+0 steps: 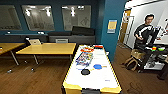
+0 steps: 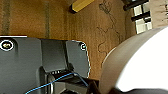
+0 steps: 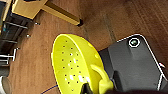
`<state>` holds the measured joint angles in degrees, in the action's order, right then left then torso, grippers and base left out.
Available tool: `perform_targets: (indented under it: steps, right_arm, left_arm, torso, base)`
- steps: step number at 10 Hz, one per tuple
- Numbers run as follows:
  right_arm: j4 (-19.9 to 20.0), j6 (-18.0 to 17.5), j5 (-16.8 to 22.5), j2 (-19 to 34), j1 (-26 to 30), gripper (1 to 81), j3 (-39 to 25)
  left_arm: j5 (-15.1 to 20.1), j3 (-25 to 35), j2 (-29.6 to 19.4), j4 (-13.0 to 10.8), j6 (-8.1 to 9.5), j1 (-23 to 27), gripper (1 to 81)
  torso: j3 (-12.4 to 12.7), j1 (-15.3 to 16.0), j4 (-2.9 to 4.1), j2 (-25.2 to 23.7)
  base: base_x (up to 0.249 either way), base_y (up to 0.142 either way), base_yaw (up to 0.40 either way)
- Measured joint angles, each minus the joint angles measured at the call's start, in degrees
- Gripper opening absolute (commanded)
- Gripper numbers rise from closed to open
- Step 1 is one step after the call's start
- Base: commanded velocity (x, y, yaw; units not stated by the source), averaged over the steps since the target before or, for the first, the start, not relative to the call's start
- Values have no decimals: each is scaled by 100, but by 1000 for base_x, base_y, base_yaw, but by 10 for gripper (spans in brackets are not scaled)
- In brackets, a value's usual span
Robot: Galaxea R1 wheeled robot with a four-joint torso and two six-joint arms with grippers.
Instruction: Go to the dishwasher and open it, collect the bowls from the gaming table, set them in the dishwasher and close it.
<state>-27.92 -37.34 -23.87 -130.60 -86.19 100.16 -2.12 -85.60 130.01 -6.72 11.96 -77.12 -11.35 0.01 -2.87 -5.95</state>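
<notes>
- Head view: blue bowl (image 1: 97,66) and black bowl (image 1: 85,72) sit mid-worktop on the gaming table (image 1: 105,83), its long axis running straight ahead of the robot.
- Left wrist view: jaws' state cannot be told.
- Right wrist view: jaws hold a yellow-green bowl (image 3: 72,67) above the floor (image 3: 32,65).

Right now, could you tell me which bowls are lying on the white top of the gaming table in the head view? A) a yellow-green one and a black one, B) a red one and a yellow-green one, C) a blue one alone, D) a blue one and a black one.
D: a blue bowl and a black bowl lie on the gaming table; the yellow-green bowl shows large in the right wrist view.
</notes>
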Motion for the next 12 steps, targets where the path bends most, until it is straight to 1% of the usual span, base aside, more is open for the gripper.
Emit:
perform_targets:
  steps: [5,8,9,12]
  right_arm:
    - [-35,0,59,-127,0,10,63]
    - [-46,0,83,-258,-20,10,191]
    - [-52,0,89,-341,-20,10,232]
    - [-68,0,116,-352,-50,10,299]
  left_arm:
    - [-52,-65,28,-56,0,-102,10]
    - [-62,-332,207,-69,-6,-205,10]
    - [-74,-351,249,-77,-20,-205,10]
    - [-74,-389,306,-105,-22,-207,10]
  torso:
    - [0,0,0,0]
    - [2,-1,0,-2]
    - [2,-1,0,-2]
    - [2,-1,0,-2]
  base:
    - [-114,0,0]
    - [-120,0,0]
    - [-120,0,0]
    - [-120,0,0]
